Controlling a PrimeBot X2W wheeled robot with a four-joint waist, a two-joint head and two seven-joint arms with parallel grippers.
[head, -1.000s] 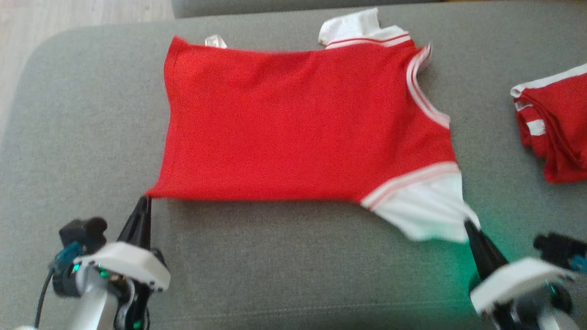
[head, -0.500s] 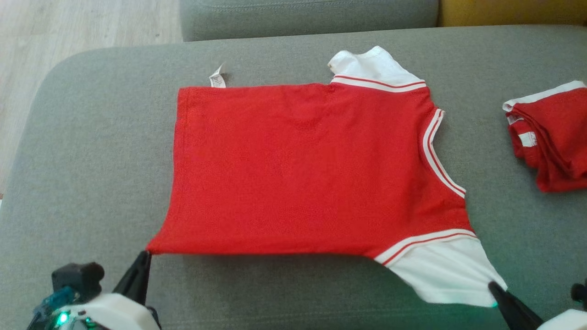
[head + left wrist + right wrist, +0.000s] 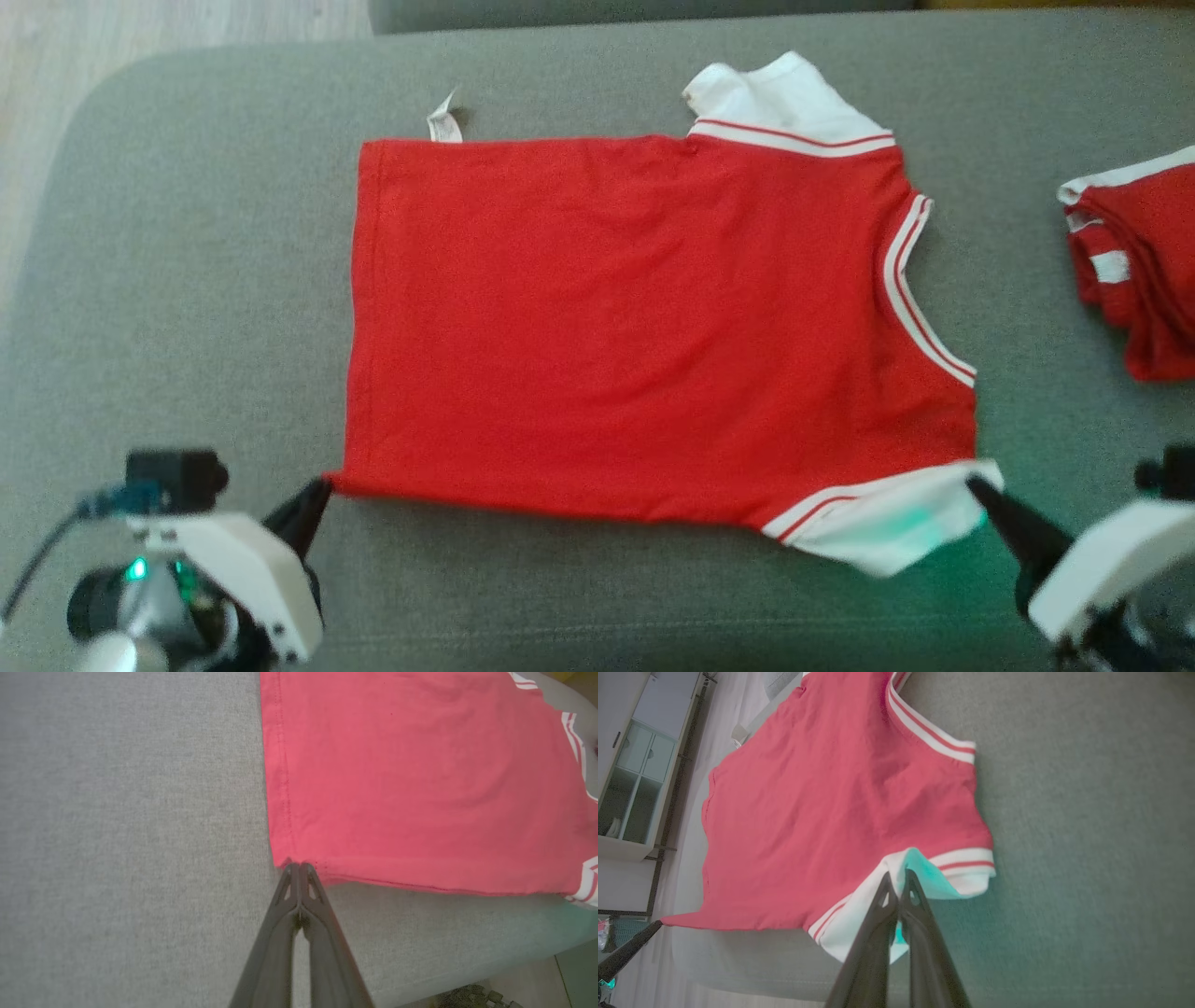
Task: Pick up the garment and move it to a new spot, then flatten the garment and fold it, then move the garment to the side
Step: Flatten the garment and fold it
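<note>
The garment (image 3: 635, 317) is a red shirt with white sleeves and striped trim, spread nearly flat on the grey cushion (image 3: 187, 280). My left gripper (image 3: 322, 485) is shut on its near left hem corner; in the left wrist view the gripper (image 3: 299, 865) pinches that corner of the garment (image 3: 420, 779). My right gripper (image 3: 976, 485) is shut on the near white sleeve (image 3: 887, 532), whose edge is lifted and curled. Seen from the right wrist, the gripper (image 3: 896, 875) grips the white sleeve of the garment (image 3: 822, 812).
A second red and white garment (image 3: 1134, 271) lies folded at the right edge of the cushion. Wooden floor (image 3: 56, 56) shows at the far left, and another grey cushion edge (image 3: 607, 11) at the back. A white cabinet (image 3: 635, 765) stands beyond.
The head camera shifted between frames. Both grippers kept their hold; the right one lifted the white sleeve a little, which still sticks out from the shirt body, and the shirt lies about as flat as before.
</note>
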